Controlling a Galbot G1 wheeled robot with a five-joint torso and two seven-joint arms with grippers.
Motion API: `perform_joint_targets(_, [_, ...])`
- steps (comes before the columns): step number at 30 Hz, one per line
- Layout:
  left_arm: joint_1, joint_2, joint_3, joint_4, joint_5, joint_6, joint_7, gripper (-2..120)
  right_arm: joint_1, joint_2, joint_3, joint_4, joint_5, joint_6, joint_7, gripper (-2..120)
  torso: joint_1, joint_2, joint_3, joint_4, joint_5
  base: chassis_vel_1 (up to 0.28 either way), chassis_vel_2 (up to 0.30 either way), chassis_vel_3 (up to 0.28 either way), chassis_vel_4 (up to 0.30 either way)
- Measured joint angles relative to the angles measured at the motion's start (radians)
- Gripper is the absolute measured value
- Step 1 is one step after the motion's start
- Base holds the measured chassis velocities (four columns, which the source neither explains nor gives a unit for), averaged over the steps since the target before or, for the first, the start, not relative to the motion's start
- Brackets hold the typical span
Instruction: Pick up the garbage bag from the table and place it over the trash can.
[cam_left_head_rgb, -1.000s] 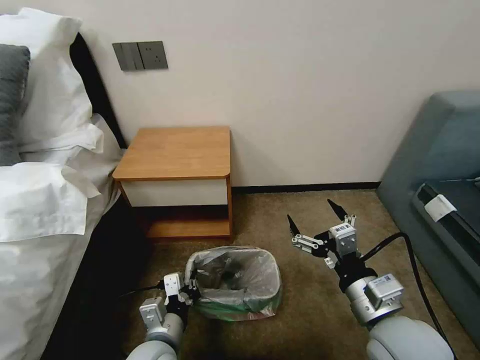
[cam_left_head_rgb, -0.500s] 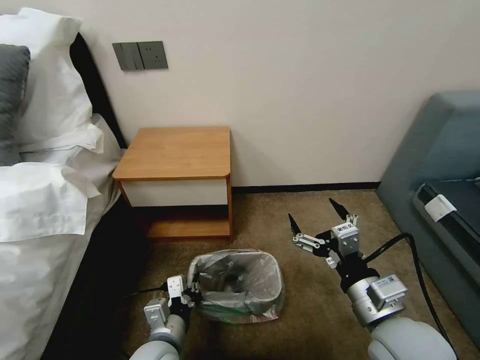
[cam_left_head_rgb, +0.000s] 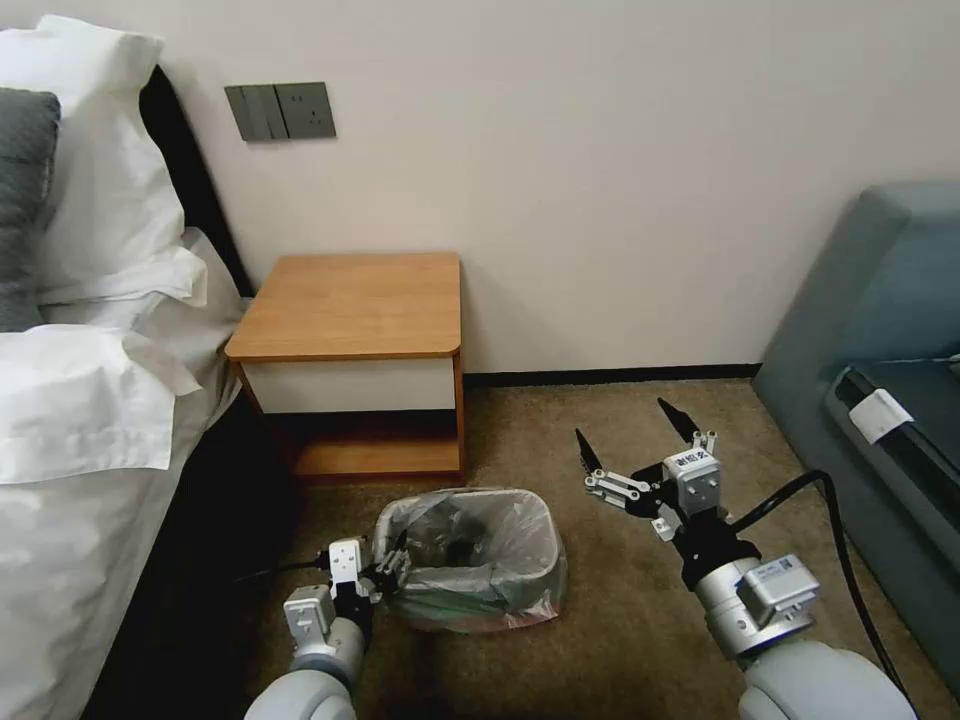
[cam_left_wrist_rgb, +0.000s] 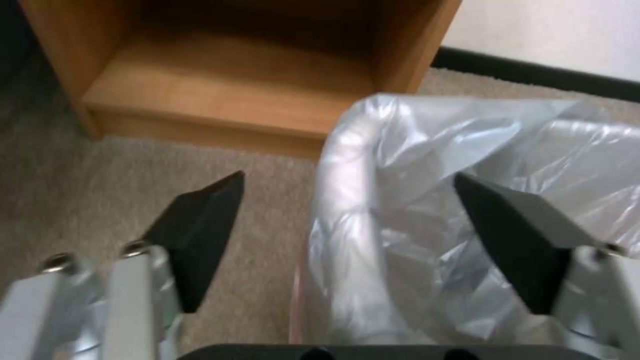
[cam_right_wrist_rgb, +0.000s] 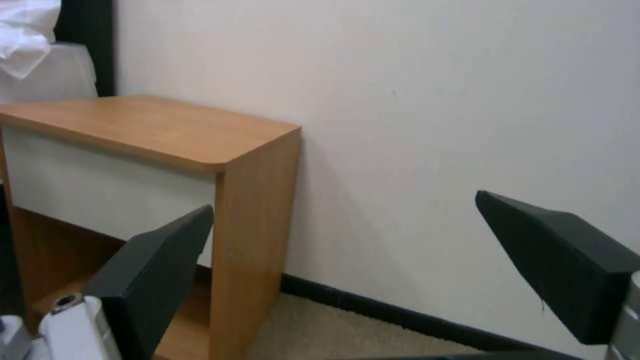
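Your left gripper (cam_left_wrist_rgb: 347, 200) straddles the bag (cam_left_head_rgb: 500, 550) on the can's (cam_left_head_rgb: 470, 600) rim, jaws apart; right gripper (cam_left_head_rgb: 632, 432) hangs open beside it

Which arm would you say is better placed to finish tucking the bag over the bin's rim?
Probably the left: its gripper is open astride the garbage bag at the trash can's left rim, while the right gripper hangs open beside it.
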Motion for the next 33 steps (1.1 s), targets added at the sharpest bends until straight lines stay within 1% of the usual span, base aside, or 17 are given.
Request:
perform_joint_targets(4, [0.002,0.0,-0.003,-0.012,0.007,-0.002,0.004,90,-0.004,-0.001,0.0,0.005,0.0,0.0,-0.001,100,0.0,0.0,0.0,0.0,0.0,0.0,0.0,0.0,0.0])
perform_joint_targets(6, [0.007,0.002,-0.012,-0.022,0.038,-0.024,0.025,99,-0.013,-0.002,0.003,0.006,0.002,0.001,-0.001,100,0.0,0.0,0.0,0.0,0.0,0.0,0.0,0.0,0.0])
perform_joint_targets(9, [0.01,0.005,-0.025,-0.022,0.092,-0.07,0.052,99,-0.027,-0.003,0.006,0.006,0.01,0.011,0.007,100,0.0,0.0,0.0,0.0,0.0,0.0,0.0,0.0,0.0])
perform_joint_targets(12, [0.018,0.02,-0.058,-0.034,0.182,-0.192,0.056,100,-0.072,-0.005,0.035,-0.014,0.035,0.045,0.049,100,0.0,0.0,0.0,-0.0001,0.0,0.0,0.0,0.0,0.0])
perform_joint_targets(13, [0.018,0.02,-0.058,-0.034,0.182,-0.192,0.056,100,-0.072,-0.005,0.035,-0.014,0.035,0.045,0.049,100,0.0,0.0,0.0,-0.0001,0.0,0.0,0.0,0.0,0.0])
perform_joint_targets(14, [0.023,0.023,-0.063,-0.039,0.209,-0.222,0.061,100,-0.08,-0.003,0.045,-0.024,0.038,0.063,0.057,100,0.0,0.0,0.0,-0.0001,0.0,0.0,0.0,0.0,0.0])
perform_joint_targets(15, [0.037,0.023,-0.07,-0.053,0.253,-0.285,0.074,100,-0.09,0.007,0.066,-0.048,0.044,0.109,0.062,100,0.0,0.0,0.0,0.0,-0.0001,0.0,0.0,0.0,0.0])
perform_joint_targets(16, [0.037,0.023,-0.07,-0.053,0.253,-0.285,0.074,100,-0.09,0.007,0.066,-0.048,0.044,0.109,0.062,100,0.0,0.0,0.0,0.0,-0.0001,0.0,0.0,0.0,0.0])
perform_joint_targets(18, [0.071,0.011,-0.076,-0.08,0.29,-0.36,0.087,100,-0.104,0.042,0.106,-0.097,0.043,0.203,0.046,100,0.0,0.0,0.0,0.0,0.0001,0.0,0.0,0.0,0.0])
perform_joint_targets(20, [0.085,0.006,-0.078,-0.091,0.301,-0.381,0.1,100,-0.111,0.06,0.116,-0.111,0.04,0.232,0.038,100,0.0,0.0,0.0,0.0,0.0,0.0,0.0,0.0,0.0])
perform_joint_targets(22, [0.13,-0.017,-0.087,-0.122,0.318,-0.436,0.148,100,-0.14,0.127,0.129,-0.149,0.024,0.315,0.024,100,0.0,0.0,0.0,0.0,0.0,0.0,0.0,0.0,0.0])
perform_joint_targets(24, [0.172,-0.039,-0.107,-0.159,0.302,-0.448,0.181,100,-0.17,0.196,0.138,-0.173,0.014,0.365,0.0,100,0.0,0.0,0.0,-0.0001,0.0,0.0,0.0,0.0,0.0])
perform_joint_targets(25, [0.172,-0.039,-0.107,-0.159,0.302,-0.448,0.181,100,-0.17,0.196,0.138,-0.173,0.014,0.365,0.0,100,0.0,0.0,0.0,-0.0001,0.0,0.0,0.0,0.0,0.0])
perform_joint_targets(27, [0.199,-0.062,-0.17,-0.192,0.254,-0.441,0.212,100,-0.191,0.262,0.159,-0.199,0.005,0.404,-0.038,100,0.0,0.0,0.0,-0.0001,0.0001,0.0,0.0,0.0,0.0])
perform_joint_targets(28, [0.199,-0.062,-0.17,-0.192,0.254,-0.441,0.212,100,-0.191,0.262,0.159,-0.199,0.005,0.404,-0.038,100,0.0,0.0,0.0,-0.0001,0.0001,0.0,0.0,0.0,0.0])
perform_joint_targets(32, [0.231,-0.133,-0.317,-0.215,0.194,-0.407,0.282,100,-0.201,0.332,0.204,-0.216,0.003,0.435,-0.078,100,0.0,0.0,0.0,0.0,-0.0002,0.0,0.0,0.0,0.0])
perform_joint_targets(33, [0.231,-0.133,-0.317,-0.215,0.194,-0.407,0.282,100,-0.201,0.332,0.204,-0.216,0.003,0.435,-0.078,100,0.0,0.0,0.0,0.0,-0.0002,0.0,0.0,0.0,0.0])
